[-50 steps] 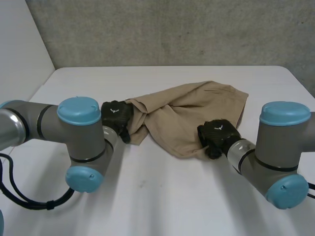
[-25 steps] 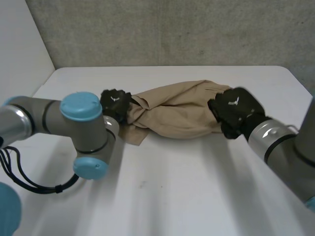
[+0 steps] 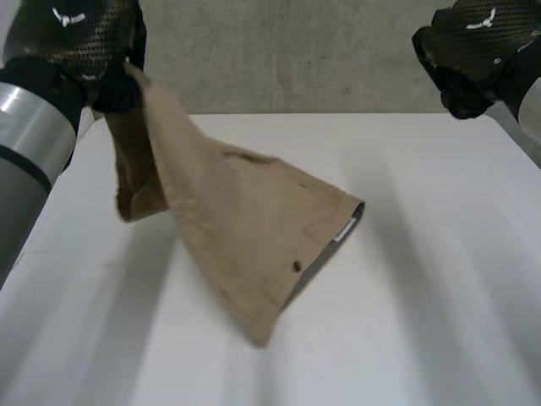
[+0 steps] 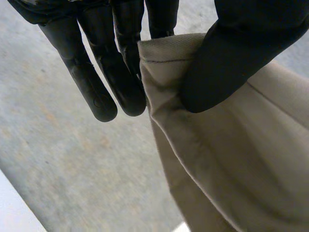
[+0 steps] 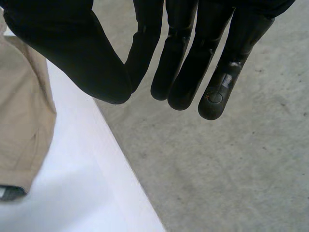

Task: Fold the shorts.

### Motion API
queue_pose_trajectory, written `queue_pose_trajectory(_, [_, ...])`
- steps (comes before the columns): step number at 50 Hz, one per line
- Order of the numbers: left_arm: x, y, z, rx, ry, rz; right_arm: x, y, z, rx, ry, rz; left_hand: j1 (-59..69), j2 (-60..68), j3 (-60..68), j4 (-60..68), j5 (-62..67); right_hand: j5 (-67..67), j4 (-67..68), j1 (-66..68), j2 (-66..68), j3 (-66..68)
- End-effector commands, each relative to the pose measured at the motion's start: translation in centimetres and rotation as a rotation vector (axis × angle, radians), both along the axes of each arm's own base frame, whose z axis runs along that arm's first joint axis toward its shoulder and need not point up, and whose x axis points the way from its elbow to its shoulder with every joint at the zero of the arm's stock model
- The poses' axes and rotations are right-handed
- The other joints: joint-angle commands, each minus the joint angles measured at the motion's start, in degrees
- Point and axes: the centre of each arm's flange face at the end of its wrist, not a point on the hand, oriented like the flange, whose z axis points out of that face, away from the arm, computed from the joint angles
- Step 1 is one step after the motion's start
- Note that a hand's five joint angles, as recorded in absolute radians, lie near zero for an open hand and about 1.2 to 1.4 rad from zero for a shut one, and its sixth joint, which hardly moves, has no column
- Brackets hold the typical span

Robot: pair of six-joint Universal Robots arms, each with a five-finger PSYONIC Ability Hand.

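One edge of the shorts (image 3: 241,224) pinched by left robot hand (image 3: 74,42), right robot hand (image 3: 475,49) straight-fingered, empty.

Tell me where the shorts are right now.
In the head view the shorts hang from the left hand, high at the left, and slant down toward the middle of the white table.

White table (image 3: 439,279); grey concrete wall (image 3: 338,59) behind it
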Motion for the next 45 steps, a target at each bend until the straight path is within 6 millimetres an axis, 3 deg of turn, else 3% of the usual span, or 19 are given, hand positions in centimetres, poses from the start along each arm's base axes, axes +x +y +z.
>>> queue_pose_trajectory(1, [0.3, -1.3, -4.6, 0.148, -0.072, 0.004, 0.7, -0.5, -6.2, 0.267, -0.064, 0.01, 15.27, 11.61, 11.94, 11.33, 14.17, -18.27, -19.45, -8.34, -18.46, -19.01])
queue_pose_trajectory(3, [0.1, -1.6, -6.1, 0.19, -0.091, 0.004, 0.8, -0.5, -8.0, 0.343, -0.102, 0.003, 15.27, 11.61, 11.94, 11.33, 14.17, -28.68, -29.86, -18.75, -28.87, -29.42])
queue_pose_trajectory(5, [0.1, -1.8, -6.4, 0.202, -0.095, 0.005, 0.8, -0.2, -10.7, 0.442, -0.143, -0.002, 15.27, 11.61, 11.94, 11.33, 14.17, -35.4, -36.58, -25.47, -35.59, -36.14])
queue_pose_trajectory(8, [0.0, -1.8, -6.5, 0.202, -0.095, 0.002, 0.8, 0.3, -13.0, 0.51, -0.174, 0.003, 15.27, 11.61, 11.94, 11.33, 14.17, -46.02, -47.2, -36.09, -46.21, -46.76])
queue_pose_trajectory(17, [-0.3, -2.7, -4.8, 0.098, -0.05, 0.006, 2.1, 4.0, -18.9, 0.751, -0.269, 0.084, 15.27, 11.61, 11.94, 11.33, 14.17, -47.73, -48.9, -37.79, -47.91, -48.46])
queue_pose_trajectory(28, [-0.6, -2.9, -5.3, 0.097, -0.036, 0.004, 5.5, 7.4, -20.6, 0.882, -0.347, 0.175, 15.27, 11.61, 11.94, 11.33, 14.17, -47.39, -48.57, -37.46, -47.58, -48.13])
queue_pose_trajectory(32, [-0.7, -2.9, -5.7, 0.118, -0.018, -0.001, 7.6, 9.1, -21.2, 0.876, -0.325, 0.255, 15.27, 11.61, 11.94, 11.33, 14.17, -46.89, -48.07, -36.95, -47.08, -47.63])
queue_pose_trajectory(45, [-0.4, -3.1, -5.8, 0.13, 0.007, 0.004, 11.1, 10.6, -23.8, 0.845, -0.328, 0.227, 15.27, 11.61, 11.94, 11.33, 14.17, -43.69, -44.87, -33.76, -43.88, -44.43])
